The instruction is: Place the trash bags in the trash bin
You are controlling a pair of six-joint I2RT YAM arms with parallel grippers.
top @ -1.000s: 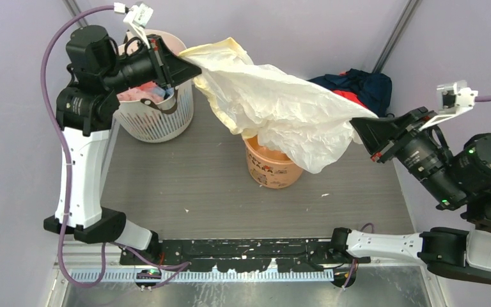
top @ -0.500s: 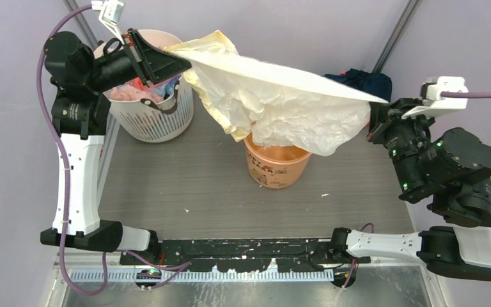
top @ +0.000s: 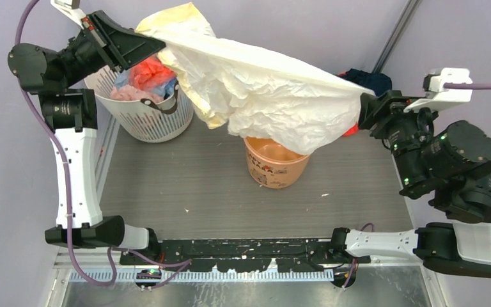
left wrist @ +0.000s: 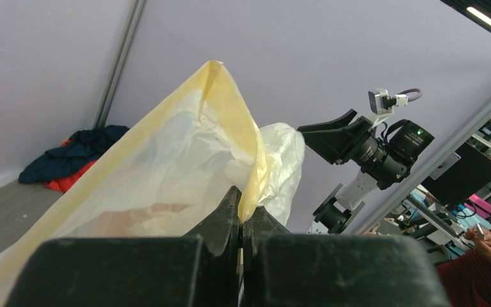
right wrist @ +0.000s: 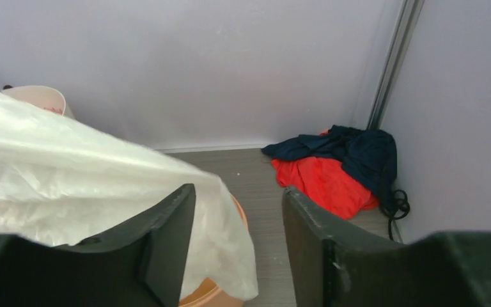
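Thin, wrinkled, translucent pale-yellow trash bag (top: 262,96), stretched in the air between both arms, its lower fold sagging above the mouth of the trash bin (top: 275,169), a smooth, round, tapered orange bucket on the grey table (top: 198,185). Left fingers (left wrist: 227,211) clenched on the bag's yellow edge; right fingers (right wrist: 172,230) parted, film draped against one of them. Behind: white slotted basket (top: 153,121), red and navy cloth heap (right wrist: 339,166). Compared with half a second earlier, the left arm is higher, the bag is raised, and the right fingers have released.
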